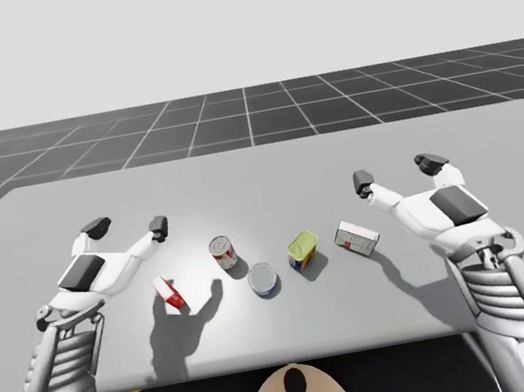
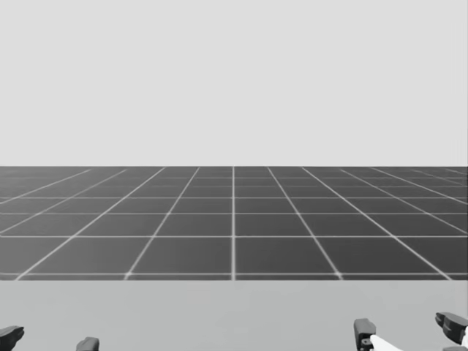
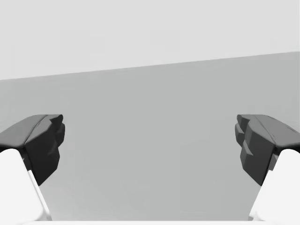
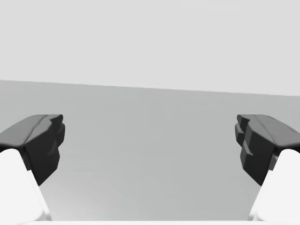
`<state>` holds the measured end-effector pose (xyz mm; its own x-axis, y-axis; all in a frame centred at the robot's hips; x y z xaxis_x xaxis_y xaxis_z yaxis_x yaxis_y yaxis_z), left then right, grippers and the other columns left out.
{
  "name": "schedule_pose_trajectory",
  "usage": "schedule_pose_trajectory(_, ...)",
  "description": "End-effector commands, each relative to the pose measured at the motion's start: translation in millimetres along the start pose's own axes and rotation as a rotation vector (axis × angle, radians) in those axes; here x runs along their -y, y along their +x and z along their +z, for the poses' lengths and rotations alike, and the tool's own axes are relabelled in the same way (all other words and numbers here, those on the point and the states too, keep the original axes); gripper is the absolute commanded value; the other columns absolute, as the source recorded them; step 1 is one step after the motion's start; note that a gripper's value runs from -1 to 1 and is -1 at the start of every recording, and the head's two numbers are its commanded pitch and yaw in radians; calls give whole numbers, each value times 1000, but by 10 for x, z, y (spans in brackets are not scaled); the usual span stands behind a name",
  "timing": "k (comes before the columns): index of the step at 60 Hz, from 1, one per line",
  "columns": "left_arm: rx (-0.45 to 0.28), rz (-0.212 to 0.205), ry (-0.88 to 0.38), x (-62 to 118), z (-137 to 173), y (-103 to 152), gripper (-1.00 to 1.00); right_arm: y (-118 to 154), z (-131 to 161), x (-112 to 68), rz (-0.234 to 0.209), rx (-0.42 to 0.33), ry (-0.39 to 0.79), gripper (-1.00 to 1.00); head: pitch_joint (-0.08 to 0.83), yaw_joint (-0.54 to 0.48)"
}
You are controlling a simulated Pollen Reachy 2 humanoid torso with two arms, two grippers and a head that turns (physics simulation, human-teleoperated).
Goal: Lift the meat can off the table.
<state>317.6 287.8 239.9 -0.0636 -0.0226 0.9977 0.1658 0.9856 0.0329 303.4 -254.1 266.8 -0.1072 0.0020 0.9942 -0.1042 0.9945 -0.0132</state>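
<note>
Meat can (image 1: 302,250): a short, squarish tin with rounded corners, a yellow-green top and a blue side with a touch of red. It stands on the table (image 1: 258,171), slightly right of the middle, and casts a small shadow to its right. Nothing grips it.

Just to its right lies a white box (image 1: 357,237) with a red patch, close but apart. To its left and a little nearer the front sits a silver can (image 1: 264,280). Beyond that is a red can (image 1: 222,252), upright. Further left a red box (image 1: 167,293) stands tilted on the table.

The robot's left gripper (image 1: 126,227) hovers above the table over its left part, well away from the meat can, with its two dark fingers spread wide and nothing between them. The right gripper (image 1: 397,171) hovers over the right part, beyond and to the right of the white box, its fingers likewise wide apart and empty. Each wrist view shows bare grey table ahead of the parted fingers.
</note>
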Motion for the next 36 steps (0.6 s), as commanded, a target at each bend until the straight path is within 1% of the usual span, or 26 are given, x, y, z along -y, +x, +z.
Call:
schedule_pose_trajectory(1, -2, -5, 1, -1, -3, -7, -1000, -12, 23, -19, -3, -2, -26, -1000, 2, -2)
schedule_pose_trajectory(7, -1, -3, 1, -2, -3, -5, -1000, -5, 21, -33, 3, 7, -17, -1000, 22, -1)
schedule_pose_trajectory(9, 0, -2, 1, -4, -2, -1, -1000, -3, 9, -35, 19, 10, -28, -1000, 40, 0)
schedule_pose_trajectory(12, 1, -2, 0, -4, -1, 1, -1000, -5, 8, -33, 20, 9, -28, -1000, 58, 0)
schedule_pose_trajectory(13, 1, -3, 0, -3, 0, 2, -1000, -4, 6, -31, 27, 10, -35, -1000, 79, 0)
schedule_pose_trajectory(17, 1, -3, -1, 0, 1, 3, -1000, -3, 2, -28, 28, 15, -48, -1000, 142, -2)
schedule_pose_trajectory(25, 4, -2, -4, -2, 2, 8, -1000, -10, -6, -31, 37, 15, -52, -1000, 242, -1)
schedule_pose_trajectory(26, 5, -2, -4, -2, 3, 10, -1000, -15, -8, -36, 43, 15, -52, -1000, 268, 0)
schedule_pose_trajectory(29, 6, -2, -5, -3, 2, 10, -1000, -18, -11, -37, 49, 15, -51, -1000, 294, 0)
schedule_pose_trajectory(30, 6, -2, -6, -4, 2, 10, -1000, -20, -12, -40, 54, 16, -50, -1000, 322, 1)
schedule_pose_trajectory(36, 7, -1, -8, -4, 2, 13, -1000, -24, -16, -42, 61, 16, -47, -1000, 394, 3)
